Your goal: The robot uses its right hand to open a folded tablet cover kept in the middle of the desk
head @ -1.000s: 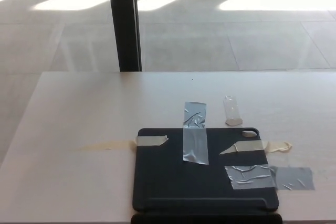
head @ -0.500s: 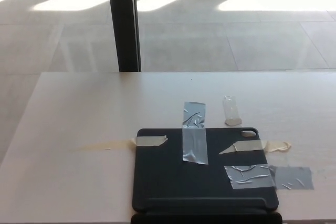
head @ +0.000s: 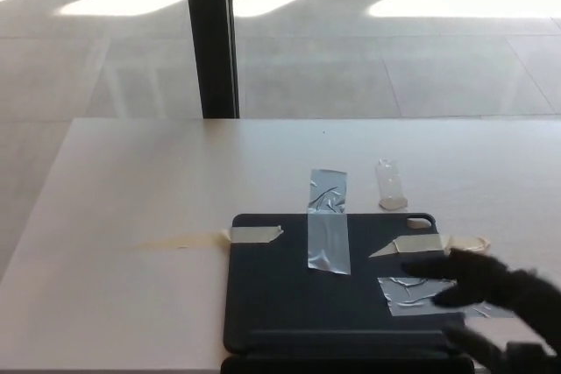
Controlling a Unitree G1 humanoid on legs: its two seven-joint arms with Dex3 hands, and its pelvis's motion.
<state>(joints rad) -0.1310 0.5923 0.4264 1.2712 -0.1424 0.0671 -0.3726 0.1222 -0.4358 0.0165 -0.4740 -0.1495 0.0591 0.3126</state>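
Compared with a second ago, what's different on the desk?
The right hand has come in from the lower right and now reaches over the right part of the tablet cover, fingers spread, holding nothing. The cover remains closed and flat, its tape strips unmoved. The left hand is out of sight.

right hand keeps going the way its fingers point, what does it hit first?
Can't tell whether it hits anything: the right hand, blurred, points left across the cover's right side, fingertips already over the grey tape strip. Height above the cover is unclear.
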